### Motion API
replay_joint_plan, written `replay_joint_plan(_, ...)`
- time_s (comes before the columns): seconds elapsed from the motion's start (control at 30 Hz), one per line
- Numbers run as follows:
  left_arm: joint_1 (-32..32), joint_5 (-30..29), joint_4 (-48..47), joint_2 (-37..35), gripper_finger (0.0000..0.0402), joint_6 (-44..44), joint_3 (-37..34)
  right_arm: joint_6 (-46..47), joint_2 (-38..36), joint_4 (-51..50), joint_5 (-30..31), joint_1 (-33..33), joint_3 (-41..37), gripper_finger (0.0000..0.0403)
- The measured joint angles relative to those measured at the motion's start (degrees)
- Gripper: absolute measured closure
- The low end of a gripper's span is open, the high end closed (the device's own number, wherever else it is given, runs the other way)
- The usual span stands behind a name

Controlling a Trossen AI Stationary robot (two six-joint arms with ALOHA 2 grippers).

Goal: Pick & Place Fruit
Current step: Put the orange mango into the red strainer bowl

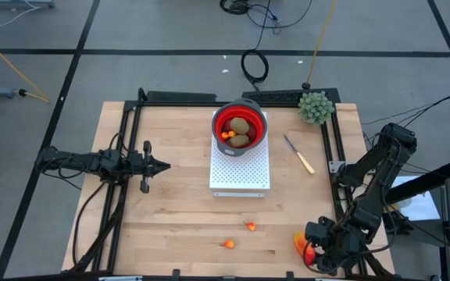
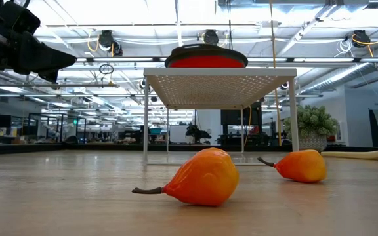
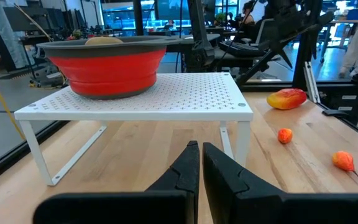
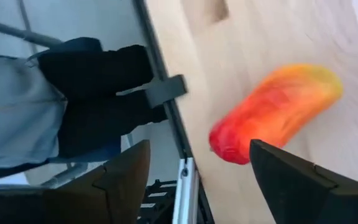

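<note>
The larger red-orange oblong fruit (image 1: 298,241) lies on its side near the table's near right corner. My right gripper (image 1: 312,250) hovers over it, open. In the right wrist view the oblong fruit (image 4: 272,112) lies just beyond the open fingers (image 4: 199,146), one end close to one fingertip, with no touch showing. Two tiny orange fruits (image 1: 250,226) (image 1: 228,243) lie on the wood near the near edge. A red bowl (image 1: 219,119) on a white rack (image 1: 241,178) holds two brown-green ovals (image 1: 241,125) and two small orange pieces. My left gripper (image 1: 159,165) waits shut at the left, pointing at the rack.
A yellow-handled knife (image 1: 300,154) lies right of the rack, and a green spiky ball plant (image 1: 316,107) stands at the far right corner. Black frame rails (image 1: 336,156) run along the table's sides. The wood between the rack and the near edge holds only the two small fruits.
</note>
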Motion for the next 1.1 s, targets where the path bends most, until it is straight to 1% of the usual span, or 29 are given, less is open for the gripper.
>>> replay_joint_plan(0.17,0.0,0.0,0.0,0.01,0.0382,0.32,0.0,5.18,0.0,-0.04,-0.25,-0.01,-2.73,0.0132)
replay_joint_plan(0.3,0.0,0.0,0.0,0.0,0.0382,0.13,0.01,5.7,0.0,-0.47,-0.19,-0.03,-3.87,0.0134)
replay_joint_plan(0.43,0.01,0.0,0.0,0.0,0.0382,0.02,0.0,5.83,-0.04,-0.73,-0.17,-0.03,-4.05,0.0127)
replay_joint_plan(0.63,0.0,0.0,0.0,0.0,0.0382,0.02,0.0,5.93,-0.04,-0.74,-0.23,-0.03,-4.05,0.0088)
replay_joint_plan(0.9,0.02,0.0,0.0,0.02,0.0382,0.0,0.0,5.68,-0.04,-1.61,-0.14,-0.03,-4.05,0.0009)
replay_joint_plan(1.0,0.0,0.0,0.01,0.0,0.0382,0.0,0.0,6.2,-0.04,-3.11,-0.14,-0.03,-4.05,0.0011)
replay_joint_plan(1.1,0.0,0.0,0.0,0.01,0.0382,0.0,0.0,4.91,-0.04,-2.46,-0.34,-0.03,-4.05,0.0016)
